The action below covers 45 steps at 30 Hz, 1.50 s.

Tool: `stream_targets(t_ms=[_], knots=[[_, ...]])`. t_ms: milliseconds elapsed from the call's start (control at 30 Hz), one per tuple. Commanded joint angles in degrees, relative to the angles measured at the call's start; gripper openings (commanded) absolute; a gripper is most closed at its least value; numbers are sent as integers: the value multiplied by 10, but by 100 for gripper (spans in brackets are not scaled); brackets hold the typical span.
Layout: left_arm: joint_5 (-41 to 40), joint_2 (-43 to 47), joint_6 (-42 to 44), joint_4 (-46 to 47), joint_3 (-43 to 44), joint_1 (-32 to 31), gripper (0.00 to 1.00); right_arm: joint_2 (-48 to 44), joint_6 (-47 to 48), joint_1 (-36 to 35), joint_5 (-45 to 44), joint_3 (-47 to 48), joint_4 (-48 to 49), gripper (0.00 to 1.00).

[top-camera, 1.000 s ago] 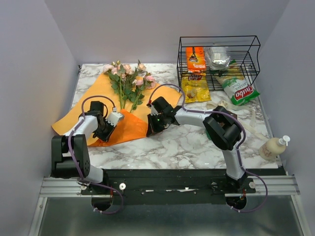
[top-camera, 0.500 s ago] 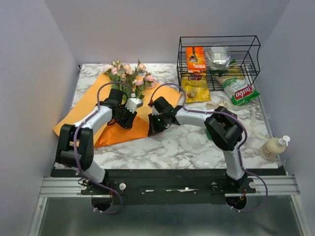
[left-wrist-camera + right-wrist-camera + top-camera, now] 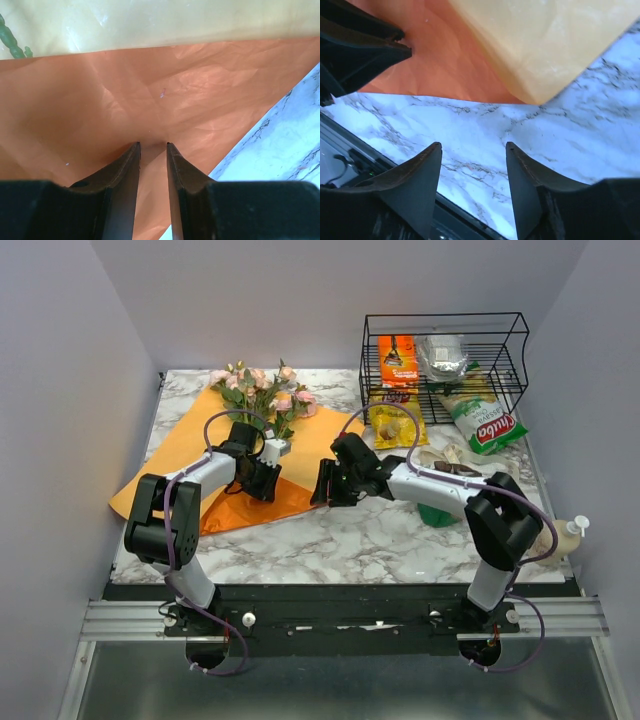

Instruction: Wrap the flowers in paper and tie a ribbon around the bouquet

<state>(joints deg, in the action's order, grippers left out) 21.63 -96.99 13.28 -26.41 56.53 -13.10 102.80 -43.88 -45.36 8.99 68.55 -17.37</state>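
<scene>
From where I stand, the step in hand looks like folding the near side of the paper [image 3: 178, 455] up over the stems. The flowers [image 3: 262, 392] lie at the upper left of the top view, heads towards the back wall and stems running down onto the orange sheet. A darker flap [image 3: 250, 508] of the sheet is doubled over just below them.

The left gripper [image 3: 152, 145] sits tip-down on that flap. Its jaws are only a narrow gap apart, with nothing clearly pinched between them. The right gripper [image 3: 473, 146], centre frame, hangs wide open and empty over the marble table [image 3: 400, 530], just off the paper's lower right edge.

To do this well, I'd say the left should press the flap flat near the stems so it doesn't spring open. The right should then slide under the free right-hand corner, take one layer only, and roll it across low and snug. The sheet looks thin and crinkly, so a hard pull may tear it or drag the roses askew.
</scene>
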Motion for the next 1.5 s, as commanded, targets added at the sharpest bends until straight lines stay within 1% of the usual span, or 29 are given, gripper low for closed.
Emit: stream_targets(t_ms=[0,33,133,233,400,433,600,633,700,767,800,833,900,933,1033,1100,1133,1200,1300,1367,1433,1467], knots=[[23,-14,-18,9,-16,-3,37,5,-139,3,-50,-32,-3,64],[25,-14,-19,11,-19,-3,37,19,-170,3,-49,-31,-3,65],[26,-15,-15,10,-19,-3,36,52,-217,3,-54,-26,-4,65],[31,-15,-15,15,-20,-3,37,69,-239,3,-72,-14,-7,65],[33,-17,-21,22,-20,-4,37,102,-251,4,-87,25,-38,63],[33,-15,-21,22,-20,-4,37,105,-263,5,-87,25,-43,61],[26,-8,-12,20,-20,-4,36,122,-299,7,-88,19,-55,55],[25,-8,-11,21,-20,-4,37,127,-313,9,-87,18,-56,51],[28,-6,-7,20,-20,-4,37,133,-325,12,-87,18,-54,49],[41,-1,0,22,-27,-4,37,147,-325,18,-109,34,-56,47],[45,0,1,25,-33,-4,37,151,-326,19,-112,38,-57,45],[45,2,3,28,-38,-4,37,154,-325,21,-113,40,-57,40],[41,2,10,28,-38,-4,37,159,-328,25,-112,39,-57,36],[44,2,12,28,-37,-4,37,160,-331,26,-108,37,-57,32],[55,0,14,27,-34,-4,37,159,-340,28,-102,26,-56,25],[58,0,15,26,-34,-4,37,158,-334,29,-103,25,-50,19],[57,1,15,23,-33,-5,37,157,-326,30,-108,32,-50,11],[60,4,16,12,-27,-4,38,150,-292,30,-115,40,-51,2],[71,19,18,-12,-3,-3,41,143,-235,29,-129,66,-62,1],[79,32,16,-28,22,2,45,140,-200,26,-145,87,-88,1],[83,37,14,-45,48,8,48,129,-186,23,-150,87,-94,1],[85,40,13,-69,57,18,49,123,-178,19,-155,81,-94,0]])
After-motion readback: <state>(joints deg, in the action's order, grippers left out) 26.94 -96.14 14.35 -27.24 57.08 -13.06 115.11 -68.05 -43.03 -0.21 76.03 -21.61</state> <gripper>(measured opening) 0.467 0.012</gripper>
